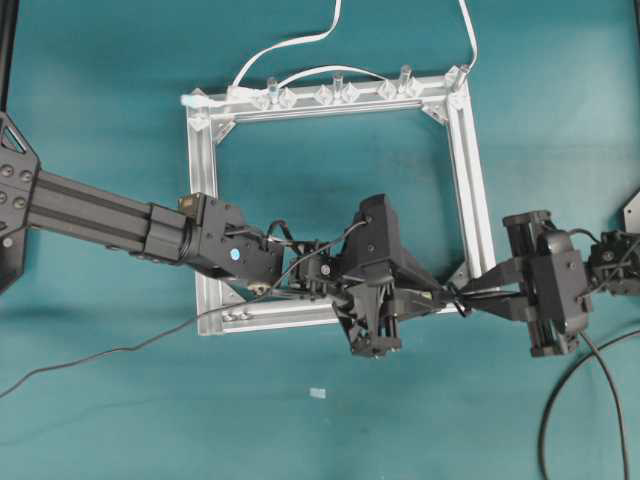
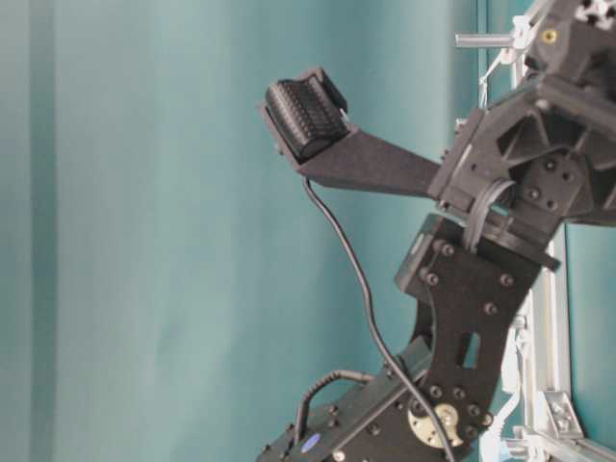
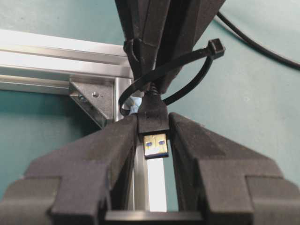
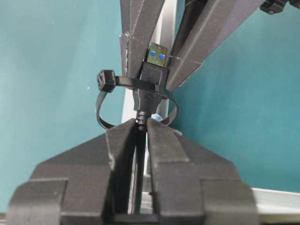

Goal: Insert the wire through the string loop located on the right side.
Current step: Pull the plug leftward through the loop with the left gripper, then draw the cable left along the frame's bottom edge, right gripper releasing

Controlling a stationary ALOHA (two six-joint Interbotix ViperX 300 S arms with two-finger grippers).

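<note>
The wire [image 1: 120, 350] is a thin black cable held between my two grippers at the silver frame's [image 1: 470, 180] lower right corner. Its plug [image 3: 153, 119] points its metal end at the left wrist camera, with my left gripper [image 3: 153, 123] shut on it. The string loop [image 3: 187, 63] is a thin black ring by a bluish mark [image 3: 136, 101] on the frame. In the right wrist view the string loop [image 4: 104, 108] runs across the plug [image 4: 151, 77]. My right gripper [image 4: 140, 124] is shut on the cable just behind the plug. Overhead, left gripper [image 1: 445, 295] and right gripper [image 1: 470, 298] meet tip to tip.
White cables [image 1: 290, 45] and clear clips [image 1: 335, 93] run along the frame's far bar. A thick black cord [image 1: 560, 410] loops at the lower right. A small pale scrap [image 1: 318, 392] lies on the teal table in front of the frame.
</note>
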